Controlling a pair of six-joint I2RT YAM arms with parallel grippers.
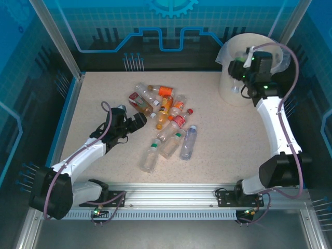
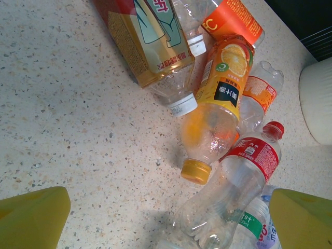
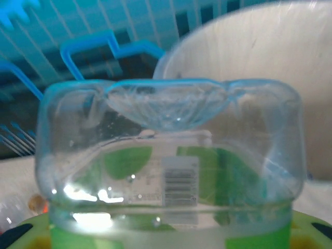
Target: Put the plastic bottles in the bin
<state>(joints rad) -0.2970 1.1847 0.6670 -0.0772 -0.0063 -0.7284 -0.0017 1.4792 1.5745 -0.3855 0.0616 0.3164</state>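
From above, the bottles (image 1: pixel 166 116) lie in a loose heap at the middle of the bench (image 1: pixel 104 93). Three more lie just nearer, side by side, their long axes running near to far with caps toward the far edge. The left pincer (image 1: pixel 138 121) sits low beside the heap's left side. The right pincer (image 1: pixel 243 66) is raised at the bin (image 1: pixel 277 49), which stands in the far right corner.

In the left wrist view, the left pincer's yellow fingers (image 2: pixel 31 220) stand wide apart and released, with nothing between them. All the bottles here lie flat on the bench.
- The orange juice bottle (image 2: pixel 215 124) runs up and down the frame, its yellow cap toward the pincer. Its label shows an orange slice and a black patch of Chinese characters.
- The red-label bottle (image 2: pixel 244 174) lies slanted just right of it, empty, with its red cap pointing up and right. Its white writing is too small to read.
- The gold-label bottle (image 2: pixel 150 46) points its white cap down and right.
- An orange-label bottle (image 2: pixel 233 21) lies at the top.
- A white curve of the bin shows at the right edge.

In the right wrist view, the right pincer is clenched on a clear bottle (image 3: pixel 171 171). The bottle's long axis runs up the frame, base first, toward the bin's open mouth. Its green label carries a barcode, and the print is blurred.
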